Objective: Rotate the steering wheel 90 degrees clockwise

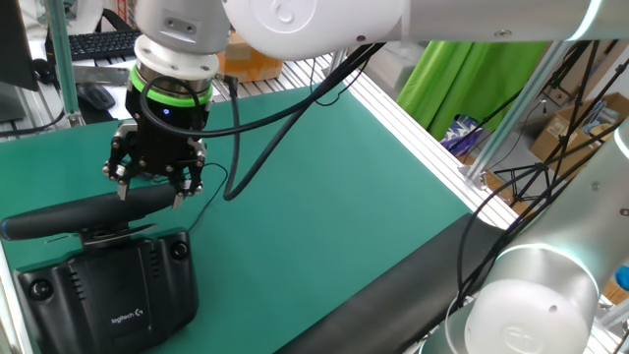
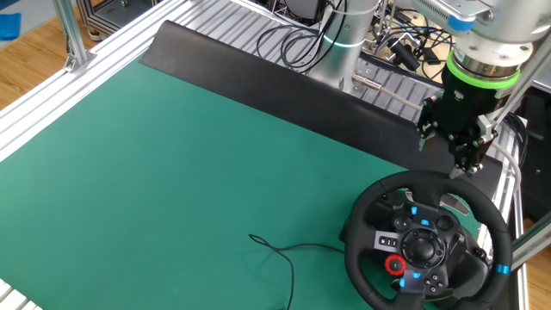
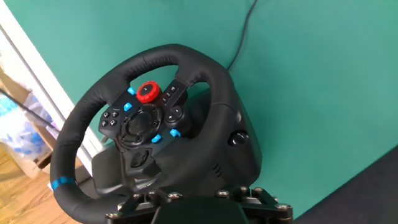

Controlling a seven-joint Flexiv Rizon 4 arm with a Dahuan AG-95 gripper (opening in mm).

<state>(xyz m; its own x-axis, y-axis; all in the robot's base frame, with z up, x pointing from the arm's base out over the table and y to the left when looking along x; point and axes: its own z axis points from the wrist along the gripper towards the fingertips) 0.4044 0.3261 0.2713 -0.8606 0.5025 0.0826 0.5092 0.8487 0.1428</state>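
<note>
The steering wheel [image 2: 366,207] is a black padded wheel with blue and red hub buttons, standing at the table's corner. In one fixed view its rim [image 1: 88,211] shows edge-on as a long bar, with the blue stripe [image 1: 6,230] at the left end. My gripper [image 1: 152,192] hangs just above the rim's top, fingers spread either side of it, open and holding nothing. In the other fixed view the gripper [image 2: 463,165] is right over the wheel's far rim. The hand view looks down on the wheel [image 3: 81,118], with only the gripper's body at the bottom edge.
The black base box with knobs and Logitech logo [image 1: 108,285] sits under the wheel. A thin black cable [image 2: 275,250] lies on the green mat [image 2: 172,155]. A keyboard [image 1: 98,44] and mouse [image 1: 95,95] lie beyond the mat. Aluminium rails [image 2: 95,52] frame the table.
</note>
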